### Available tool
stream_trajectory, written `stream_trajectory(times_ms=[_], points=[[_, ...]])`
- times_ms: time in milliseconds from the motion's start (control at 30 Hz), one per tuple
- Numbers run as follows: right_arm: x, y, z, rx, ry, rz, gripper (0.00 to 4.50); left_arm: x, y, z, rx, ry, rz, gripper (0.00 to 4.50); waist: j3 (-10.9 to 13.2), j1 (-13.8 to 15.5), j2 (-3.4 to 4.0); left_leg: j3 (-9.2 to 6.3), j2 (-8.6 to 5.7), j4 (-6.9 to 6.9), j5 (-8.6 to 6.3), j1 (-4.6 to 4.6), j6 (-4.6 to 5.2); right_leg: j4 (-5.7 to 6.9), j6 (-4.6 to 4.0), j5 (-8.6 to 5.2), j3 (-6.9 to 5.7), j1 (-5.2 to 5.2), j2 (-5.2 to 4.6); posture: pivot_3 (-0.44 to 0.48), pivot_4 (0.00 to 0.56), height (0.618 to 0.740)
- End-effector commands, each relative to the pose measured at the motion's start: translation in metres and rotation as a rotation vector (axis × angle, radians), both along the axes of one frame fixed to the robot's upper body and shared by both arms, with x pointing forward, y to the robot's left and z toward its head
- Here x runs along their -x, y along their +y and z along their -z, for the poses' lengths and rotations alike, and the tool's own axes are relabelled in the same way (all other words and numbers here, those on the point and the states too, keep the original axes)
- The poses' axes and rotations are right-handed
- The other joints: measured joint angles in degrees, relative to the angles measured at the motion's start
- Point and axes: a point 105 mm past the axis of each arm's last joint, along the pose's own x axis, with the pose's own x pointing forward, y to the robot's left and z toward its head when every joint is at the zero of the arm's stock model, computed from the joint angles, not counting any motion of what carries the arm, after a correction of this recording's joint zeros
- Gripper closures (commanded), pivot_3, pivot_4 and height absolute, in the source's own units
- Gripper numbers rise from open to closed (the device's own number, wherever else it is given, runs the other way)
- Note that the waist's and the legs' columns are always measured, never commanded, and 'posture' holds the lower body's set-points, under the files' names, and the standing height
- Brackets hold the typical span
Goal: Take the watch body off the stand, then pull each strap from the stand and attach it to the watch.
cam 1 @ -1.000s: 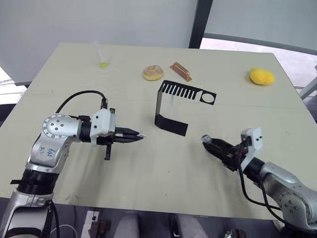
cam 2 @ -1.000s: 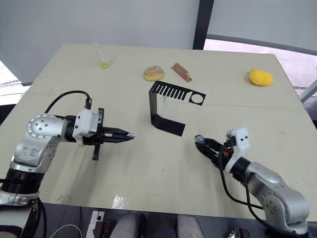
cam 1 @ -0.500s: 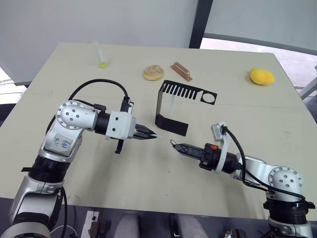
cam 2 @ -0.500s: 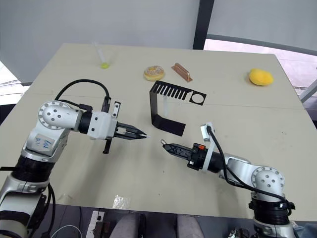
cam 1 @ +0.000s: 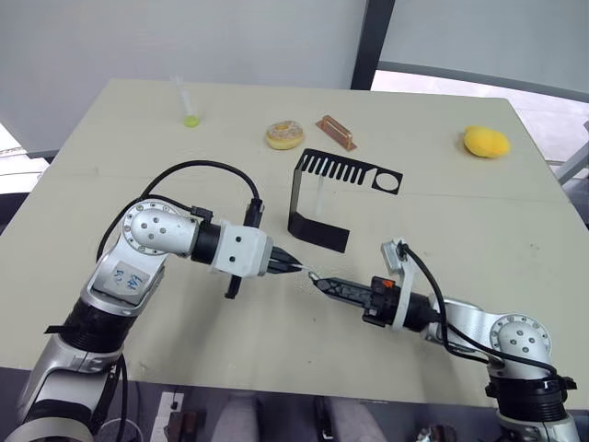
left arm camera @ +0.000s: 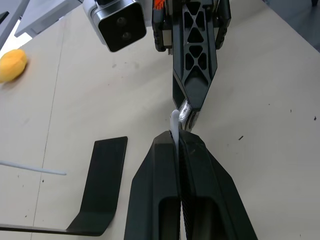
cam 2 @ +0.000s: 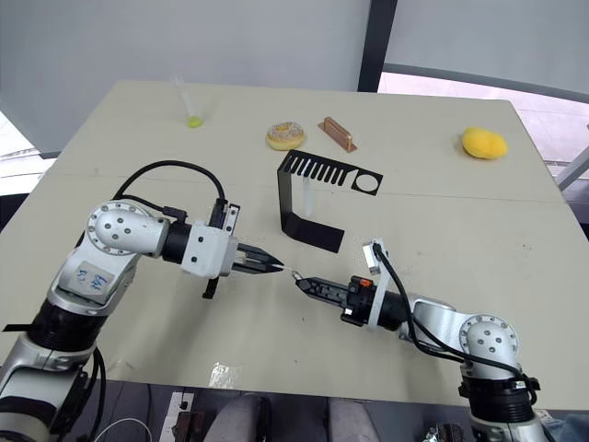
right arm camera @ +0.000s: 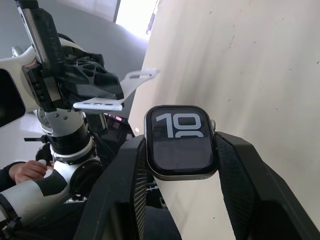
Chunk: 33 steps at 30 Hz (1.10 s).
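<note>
In front of the black stand (cam 1: 316, 232), my two grippers meet tip to tip above the table. My left gripper (cam 1: 293, 267) is shut on a slim white strap (left arm camera: 174, 121), whose free end pokes out toward the right gripper. My right gripper (cam 1: 319, 282) is shut on the watch body (right arm camera: 180, 142), a black rounded-square case whose screen shows pale digits. The strap's end sits right at the edge of the watch body. Another pale strap (cam 1: 318, 196) hangs from the stand's slotted top plate.
At the back of the table lie a doughnut (cam 1: 284, 134), a copper-coloured bar (cam 1: 336, 132), a yellow lump (cam 1: 486, 142) and a clear tube with a yellow-green end (cam 1: 189, 107). A person's hand (right arm camera: 26, 171) shows beyond the table edge.
Both arms have swung inward. The left gripper with the strap moved right, the right gripper with the watch body moved left, and their tips now nearly touch.
</note>
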Motion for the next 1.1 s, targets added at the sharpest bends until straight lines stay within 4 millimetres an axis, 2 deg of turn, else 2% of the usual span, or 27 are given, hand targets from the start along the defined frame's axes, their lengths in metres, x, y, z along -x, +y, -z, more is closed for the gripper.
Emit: stream_trajectory(times_ms=[33,1100], points=[[0.001,0.001,-0.010,-0.020,-0.033,-0.003,2.99,0.001,0.000,-0.005,-0.016,-0.028,0.014,4.50,0.00,0.03,0.00,0.00,0.00,0.00,0.00,0.00,0.00,0.00,0.00,0.00,0.00,0.00,0.00,0.000,0.150,0.740],[0.000,0.000,-0.009,0.007,-0.048,0.002,2.99,-0.006,-0.009,0.006,-0.045,0.034,-0.020,4.50,0.00,0.09,0.00,-0.02,0.00,-0.01,0.00,-0.03,0.01,-0.04,0.00,0.00,0.00,0.00,0.00,0.000,0.150,0.740]])
